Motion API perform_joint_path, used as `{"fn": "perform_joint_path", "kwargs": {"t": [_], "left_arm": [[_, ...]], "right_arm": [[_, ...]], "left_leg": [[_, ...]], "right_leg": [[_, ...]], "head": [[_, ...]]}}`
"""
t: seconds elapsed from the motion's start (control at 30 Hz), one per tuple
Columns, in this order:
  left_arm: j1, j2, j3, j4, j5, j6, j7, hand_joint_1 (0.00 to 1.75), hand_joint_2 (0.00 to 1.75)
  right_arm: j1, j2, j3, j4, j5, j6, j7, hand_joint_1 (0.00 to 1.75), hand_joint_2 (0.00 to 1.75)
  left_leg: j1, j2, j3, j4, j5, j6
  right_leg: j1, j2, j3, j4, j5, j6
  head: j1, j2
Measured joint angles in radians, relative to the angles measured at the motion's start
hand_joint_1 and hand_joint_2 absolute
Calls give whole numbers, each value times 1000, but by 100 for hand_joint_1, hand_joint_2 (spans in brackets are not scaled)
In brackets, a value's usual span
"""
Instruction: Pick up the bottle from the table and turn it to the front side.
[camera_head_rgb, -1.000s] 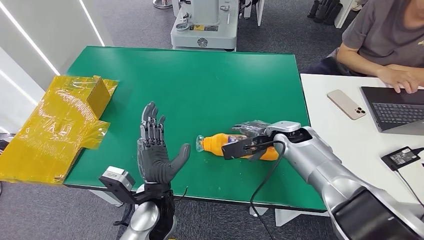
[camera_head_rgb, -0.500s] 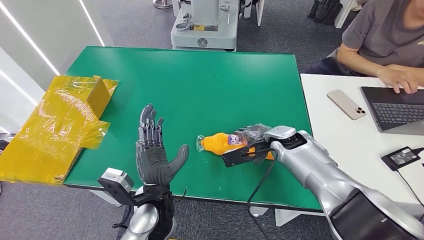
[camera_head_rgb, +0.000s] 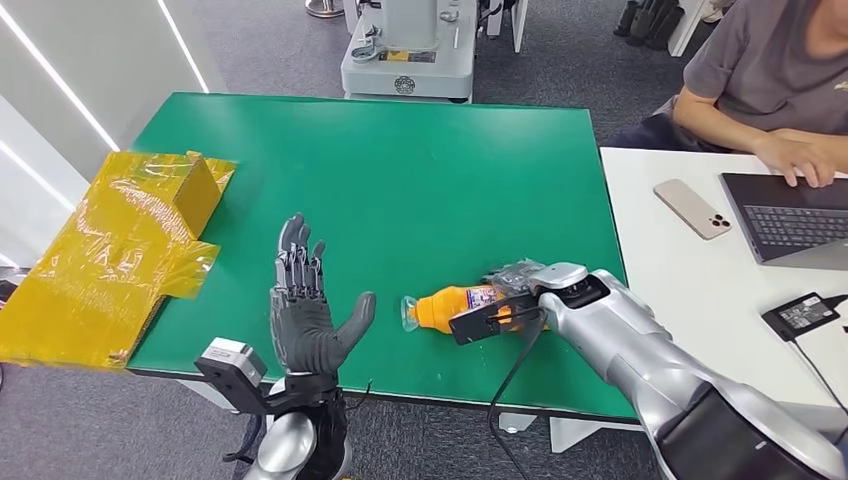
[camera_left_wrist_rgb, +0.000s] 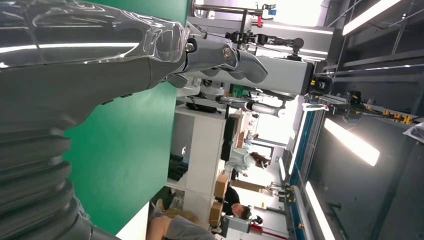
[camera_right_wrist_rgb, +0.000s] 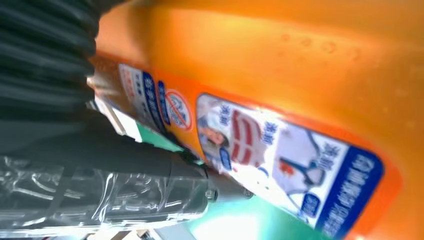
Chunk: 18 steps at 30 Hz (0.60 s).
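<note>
Bottle (camera_head_rgb: 452, 303) nearer table's front edge (camera_head_rgb: 400, 396) in right hand's (camera_head_rgb: 512, 280) grasp; left hand (camera_head_rgb: 305, 318) spread, empty.

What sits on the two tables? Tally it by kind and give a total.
Orange bottle: 1
Yellow wrapped cardboard box: 1
Phone: 1
Laptop: 1
Black power adapter: 1
Total: 5

The bottle (camera_head_rgb: 455, 303) lies on its side near the table's (camera_head_rgb: 400, 170) front edge, toward the right corner; the right robot hand (camera_head_rgb: 515, 285) grips it; the left robot hand (camera_head_rgb: 305, 310) hovers at the front edge, left of the bottle.
</note>
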<state>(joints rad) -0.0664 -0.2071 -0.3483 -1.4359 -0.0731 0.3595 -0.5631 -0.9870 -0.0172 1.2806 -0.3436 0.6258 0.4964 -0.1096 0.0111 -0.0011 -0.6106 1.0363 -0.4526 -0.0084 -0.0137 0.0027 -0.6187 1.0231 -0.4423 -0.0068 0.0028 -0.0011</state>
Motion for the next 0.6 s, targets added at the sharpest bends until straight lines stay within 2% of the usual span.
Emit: {"fn": "perform_joint_path", "kwargs": {"t": [0.2,0.43,0.6], "left_arm": [[17,0,0,-8,-1,9,1,0,175],[30,0,0,-20,-5,18,1,0,175],[30,1,0,-24,-5,20,1,0,175]], "right_arm": [[2,2,10,6,11,-33,23,0,175],[5,8,20,7,44,-136,66,0,175],[3,9,31,7,62,-157,79,0,175]], "left_leg": [[0,0,0,0,0,0],[0,0,0,0,0,0],[0,0,0,0,0,0]], "right_leg": [[0,0,0,0,0,0],[0,0,0,0,0,0],[0,0,0,0,0,0]], "head": [[0,0],[0,0],[0,0]]}}
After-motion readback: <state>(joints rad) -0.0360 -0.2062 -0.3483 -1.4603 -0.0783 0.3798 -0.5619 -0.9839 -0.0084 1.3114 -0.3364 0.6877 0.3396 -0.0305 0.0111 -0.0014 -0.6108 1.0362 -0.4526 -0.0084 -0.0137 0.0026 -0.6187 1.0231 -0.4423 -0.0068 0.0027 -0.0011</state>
